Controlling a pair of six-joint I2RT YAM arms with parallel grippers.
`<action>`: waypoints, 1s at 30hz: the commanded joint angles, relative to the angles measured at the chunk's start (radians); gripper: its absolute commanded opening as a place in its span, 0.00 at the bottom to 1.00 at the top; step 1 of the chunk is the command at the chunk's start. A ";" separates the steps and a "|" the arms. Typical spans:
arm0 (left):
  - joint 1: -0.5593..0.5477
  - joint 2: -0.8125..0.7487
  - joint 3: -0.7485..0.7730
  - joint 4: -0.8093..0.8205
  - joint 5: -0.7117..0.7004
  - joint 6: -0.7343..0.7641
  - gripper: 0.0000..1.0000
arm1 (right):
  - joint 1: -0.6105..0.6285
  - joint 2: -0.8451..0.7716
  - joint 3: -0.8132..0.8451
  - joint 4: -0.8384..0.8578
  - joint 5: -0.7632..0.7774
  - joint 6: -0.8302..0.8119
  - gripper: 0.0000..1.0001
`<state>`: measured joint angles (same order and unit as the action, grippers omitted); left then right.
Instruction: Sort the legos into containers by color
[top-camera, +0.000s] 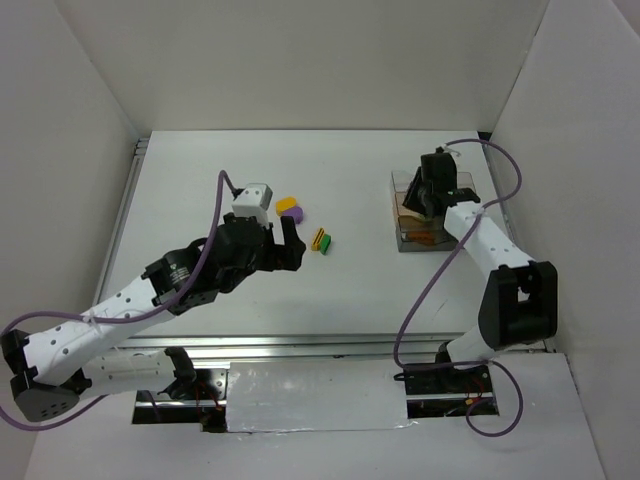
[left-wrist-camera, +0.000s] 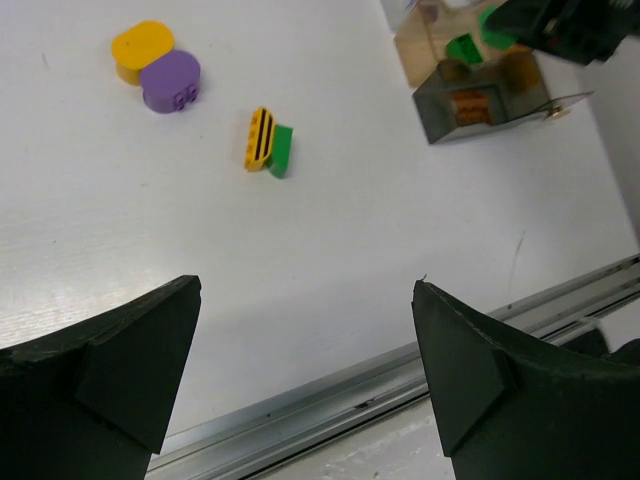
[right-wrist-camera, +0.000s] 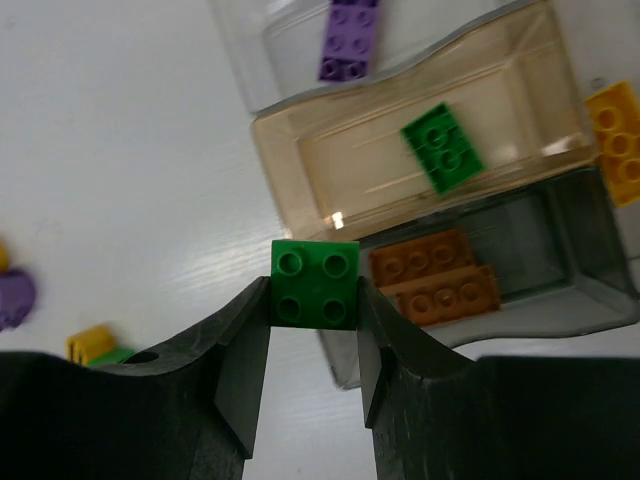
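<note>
Brick, green (right-wrist-camera: 315, 283), pinched between right gripper (right-wrist-camera: 314, 340) fingers, hanging just short of the containers (right-wrist-camera: 420, 170). Light, rigid, slick plastic; flat side walls take the squeeze best. Left gripper (left-wrist-camera: 305, 375) gapes, nothing held; loose legos (left-wrist-camera: 268, 142) lie ahead of it.

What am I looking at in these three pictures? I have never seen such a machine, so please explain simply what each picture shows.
These are two robot arms bolted to a white table, sorting toy bricks by colour. One picture looks down from above. The other two come from small cameras on the wrists, so you see each arm's own black fingers.

The right gripper pinches a green brick over the clear divided box. Its compartments already hold a purple brick, another green one, orange-brown bricks and a yellow one.

The left gripper is open and holds nothing. On the table before it lie a yellow rounded piece, a purple rounded piece, and a yellow striped piece beside a green piece.
</note>
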<state>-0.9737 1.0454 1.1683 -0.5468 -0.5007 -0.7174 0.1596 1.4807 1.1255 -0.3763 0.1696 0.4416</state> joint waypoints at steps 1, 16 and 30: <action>0.010 0.019 -0.015 -0.025 0.013 0.024 0.99 | -0.041 0.067 0.098 -0.076 0.154 0.009 0.00; 0.104 0.054 -0.058 -0.035 0.056 -0.001 1.00 | -0.106 0.319 0.253 -0.076 0.120 -0.023 0.24; 0.162 0.171 -0.041 0.008 0.126 0.024 0.99 | -0.106 0.316 0.257 -0.072 0.085 -0.010 0.69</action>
<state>-0.8211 1.1923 1.1049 -0.5758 -0.3939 -0.7090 0.0586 1.8233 1.3708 -0.4591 0.2573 0.4278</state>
